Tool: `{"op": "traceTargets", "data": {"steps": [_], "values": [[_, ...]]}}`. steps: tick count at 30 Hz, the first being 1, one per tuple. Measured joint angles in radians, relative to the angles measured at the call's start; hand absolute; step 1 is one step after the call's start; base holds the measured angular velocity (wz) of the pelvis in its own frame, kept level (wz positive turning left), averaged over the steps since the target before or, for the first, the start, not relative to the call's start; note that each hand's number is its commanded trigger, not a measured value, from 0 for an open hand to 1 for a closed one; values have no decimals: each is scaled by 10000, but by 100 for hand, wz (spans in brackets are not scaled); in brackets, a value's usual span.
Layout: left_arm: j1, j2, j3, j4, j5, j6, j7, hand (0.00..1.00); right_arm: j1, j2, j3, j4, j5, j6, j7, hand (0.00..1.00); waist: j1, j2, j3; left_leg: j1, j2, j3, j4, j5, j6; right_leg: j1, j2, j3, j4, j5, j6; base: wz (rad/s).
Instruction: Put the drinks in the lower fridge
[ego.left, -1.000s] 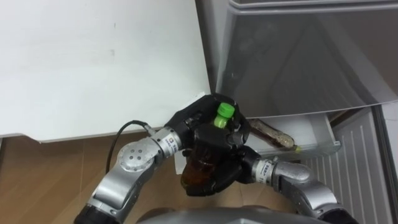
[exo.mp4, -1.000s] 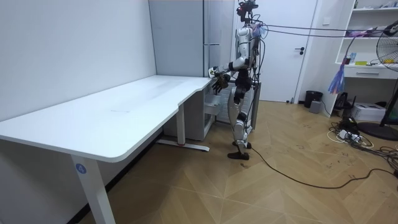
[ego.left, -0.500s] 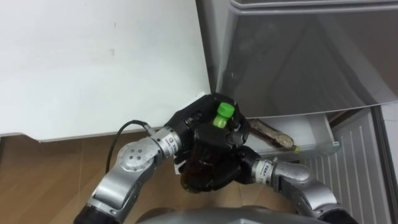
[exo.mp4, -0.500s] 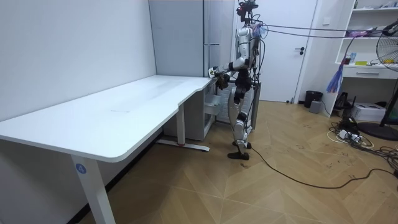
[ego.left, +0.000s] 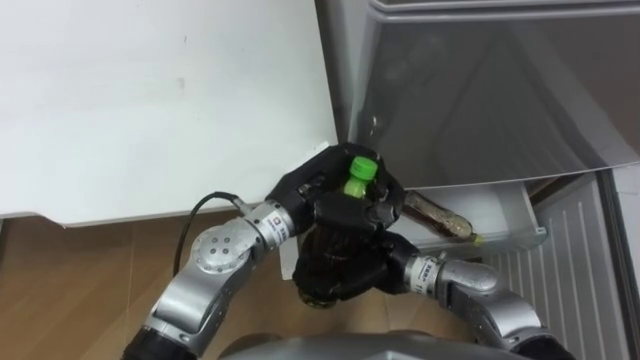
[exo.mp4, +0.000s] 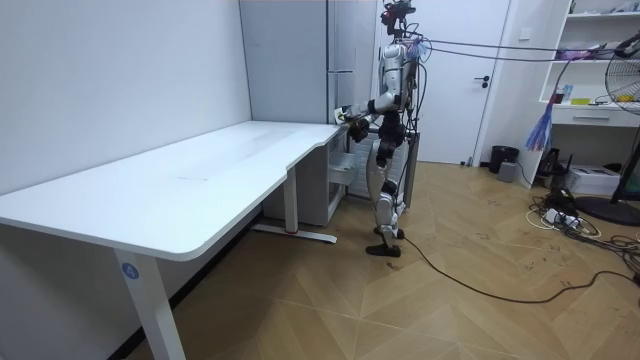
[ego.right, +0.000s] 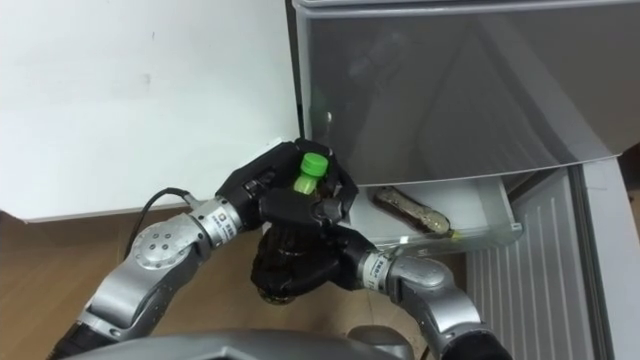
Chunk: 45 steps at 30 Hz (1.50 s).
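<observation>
Green-capped bottle (ego.left: 358, 178) of dark drink, upright just beside the open lower fridge drawer (ego.left: 520, 215). I read left hand (ego.left: 312, 192) curled round its shoulder and right hand (ego.left: 368, 268) wrapped round the body. Probably full, heavy, slick plastic, so grip the body, not the cap. Count two bottles: second bottle (ego.left: 435, 213) lies in the drawer.

The eye views are lit evenly and brightly, without hard shadows. The white table (ego.left: 150, 100) at 10 o'clock is nearly washed out, and pale streaks are reflected in the grey fridge door (ego.left: 500, 90) at 1 o'clock. At the centre little detail is shown by the black left hand (ego.left: 318, 188) and right hand (ego.left: 350, 272), while the green cap (ego.left: 361, 167) of the bottle (ego.left: 352, 188) is brightly caught. In the room view a soft shadow is cast under the table at 7 o'clock.
</observation>
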<state>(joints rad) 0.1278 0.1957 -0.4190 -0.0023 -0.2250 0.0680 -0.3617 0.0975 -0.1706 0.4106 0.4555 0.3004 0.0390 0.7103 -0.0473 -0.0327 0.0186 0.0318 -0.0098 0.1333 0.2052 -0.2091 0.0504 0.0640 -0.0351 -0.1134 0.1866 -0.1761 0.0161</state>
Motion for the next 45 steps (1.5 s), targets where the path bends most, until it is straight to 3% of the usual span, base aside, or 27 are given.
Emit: {"op": "traceTargets", "data": {"steps": [4, 5, 7, 8, 9, 28, 45], "values": [[-2, -18, 5, 0, -24, 0, 47, 56, 1, -14, 8, 3, 52, -3, -7, 100, 3, 11, -3, 1, 0, 1, -1, 0, 0, -1, 0, 7, -4, 0, 0, 0], [-2, -17, 13, 0, -23, 0, 46, 39, 2, -25, 8, 3, 62, -3, -7, 100, 3, 16, -4, 8, 0, 2, 0, 0, 0, 0, 0, 11, -3, 0, 0, 0], [-6, -12, 12, 0, -15, -1, 47, 19, 3, -39, 12, 10, 97, -3, 3, 100, -3, 30, -2, 3, 0, 1, 0, 0, 0, 0, 0, 7, -4, 0, 0, 0], [-11, -2, 11, 0, -15, -1, 47, 2, 3, -47, 17, 11, 101, -3, 6, 100, -3, 36, -4, 2, 0, 1, 0, 0, 0, 0, 0, 6, -4, 0, 0, 0], [-37, 34, 9, 0, 1, -2, 47, 0, 3, -67, 26, 16, 100, 0, 6, 100, -2, 46, -4, 1, 0, 1, 0, 0, 0, 0, 0, 6, -3, 0, 0, 0], [-195, 275, -177, -6, 24, -62, 78, 0, 47, -484, 190, -11, 135, 52, 42, 100, -24, 119, -27, -37, -3, 10, 23, 6, 3, -107, -5, 17, 28, 10, -13, 0], [-229, 280, -74, -376, -486, -53, 68, 0, 41, -611, 235, -36, 763, 46, 96, 100, -13, 8, -14, -143, 14, 4, 244, -20, 30, -174, -18, 9, 177, 11, -13, 0]]}}
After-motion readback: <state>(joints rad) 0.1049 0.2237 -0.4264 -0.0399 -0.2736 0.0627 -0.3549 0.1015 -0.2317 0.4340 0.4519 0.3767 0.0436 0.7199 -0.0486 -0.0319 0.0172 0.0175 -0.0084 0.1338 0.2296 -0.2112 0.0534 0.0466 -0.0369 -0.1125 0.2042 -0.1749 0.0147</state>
